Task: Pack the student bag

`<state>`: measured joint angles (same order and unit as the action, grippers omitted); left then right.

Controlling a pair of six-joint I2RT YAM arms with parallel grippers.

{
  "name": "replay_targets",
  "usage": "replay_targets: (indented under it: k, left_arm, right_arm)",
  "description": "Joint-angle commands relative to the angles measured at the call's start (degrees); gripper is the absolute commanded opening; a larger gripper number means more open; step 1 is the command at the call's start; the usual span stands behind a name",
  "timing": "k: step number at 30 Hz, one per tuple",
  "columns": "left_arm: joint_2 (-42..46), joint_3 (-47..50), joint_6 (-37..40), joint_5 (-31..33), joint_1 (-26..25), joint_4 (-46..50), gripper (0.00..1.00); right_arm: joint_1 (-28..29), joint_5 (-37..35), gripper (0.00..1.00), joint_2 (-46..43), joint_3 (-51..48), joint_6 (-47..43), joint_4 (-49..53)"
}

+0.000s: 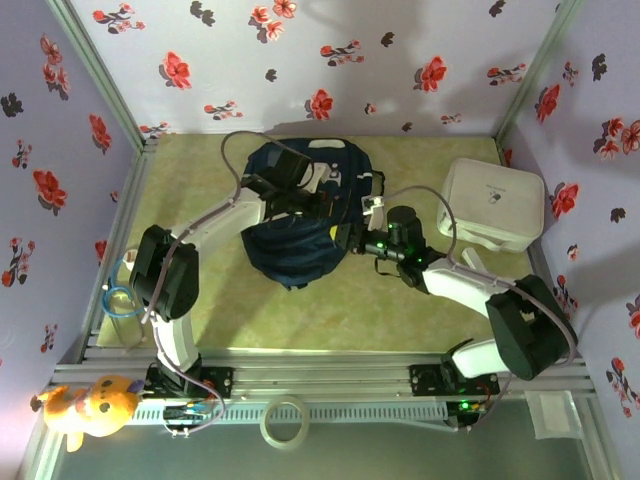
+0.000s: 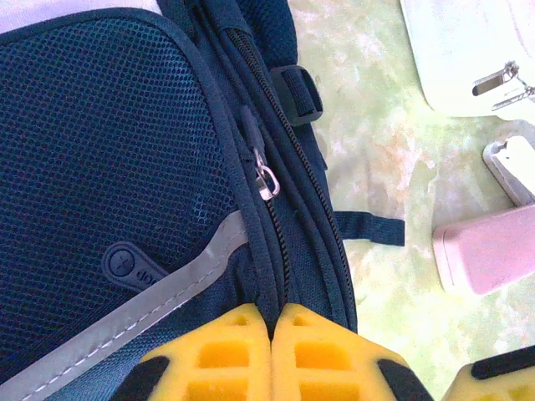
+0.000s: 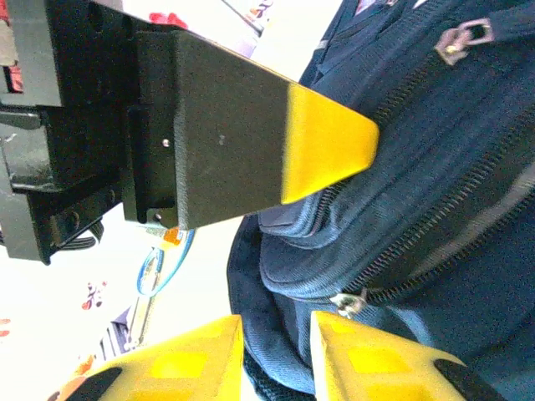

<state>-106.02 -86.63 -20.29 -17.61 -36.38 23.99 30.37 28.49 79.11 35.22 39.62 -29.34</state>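
On the bench, where the student bag lies between the arms, we judge that the right end effector, narrowly parted beside the zip pull, may miss it, while the left end effector (fingers pressed together on the zip seam) could drag the cloth.

Student bag sits mid-table, left gripper over its top, right gripper at its right edge. Box lies far right; tape roll near-centre rail, plush toy near-left corner.
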Motion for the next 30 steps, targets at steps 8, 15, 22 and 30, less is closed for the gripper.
replay_targets:
  k: [8, 15, 22, 30]
  left_arm:
    - [7.67, 2.92, 3.12, -0.62, 0.96, -8.66, 0.0]
    - [9.16, 4.45, 3.94, -1.18, 0.96, -8.97, 0.0]
    - [9.64, 4.95, 4.21, -1.47, 0.96, -8.34, 0.0]
    - [10.73, 7.14, 3.86, -1.45, 1.03, -8.18, 0.01]
  right_arm:
    - [-5.68, -5.76, 0.43, -1.5, 2.42, 13.38, 5.0]
    - [-5.84, -1.46, 0.48, 4.79, 9.7, 20.75, 5.35]
    - [-5.67, 0.76, 0.51, 12.67, 16.09, 26.07, 4.61]
    - [-5.24, 4.34, 0.54, 18.71, 19.47, 30.53, -2.44]
